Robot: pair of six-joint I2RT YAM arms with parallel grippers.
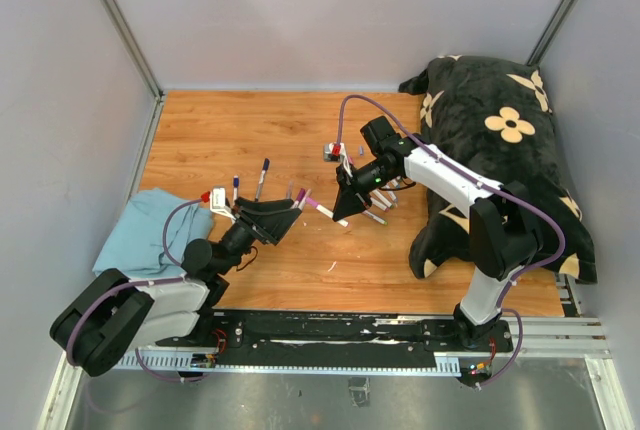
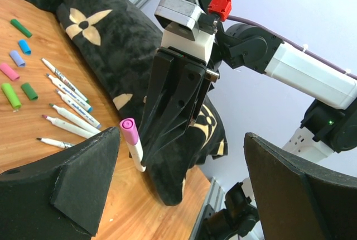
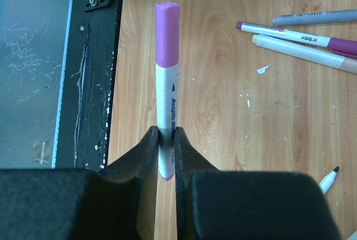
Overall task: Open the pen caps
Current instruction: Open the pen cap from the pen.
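Observation:
My right gripper (image 3: pixel 166 139) is shut on the lower barrel of a white pen (image 3: pixel 167 103) that still wears its pink cap (image 3: pixel 167 33). In the top view the pen (image 1: pixel 328 214) points left from the right gripper (image 1: pixel 347 208), cap (image 1: pixel 310 205) toward my left gripper (image 1: pixel 288 218). The left gripper (image 2: pixel 181 145) is open wide, and the pink cap (image 2: pixel 130 131) sits just off its left finger (image 2: pixel 83 178), not touching. Several loose pen caps, green (image 2: pixel 21 27), blue (image 2: pixel 24 46), purple (image 2: pixel 17 57) and pink (image 2: pixel 8 71), lie on the wood beside several uncapped pens (image 2: pixel 72 117).
A black flower-print pillow (image 1: pixel 500 150) fills the right side of the table. A light blue cloth (image 1: pixel 140 230) lies at the left. Two capped pens (image 1: pixel 262 175) lie behind the left gripper, and more pens (image 3: pixel 312 39) rest near the right gripper.

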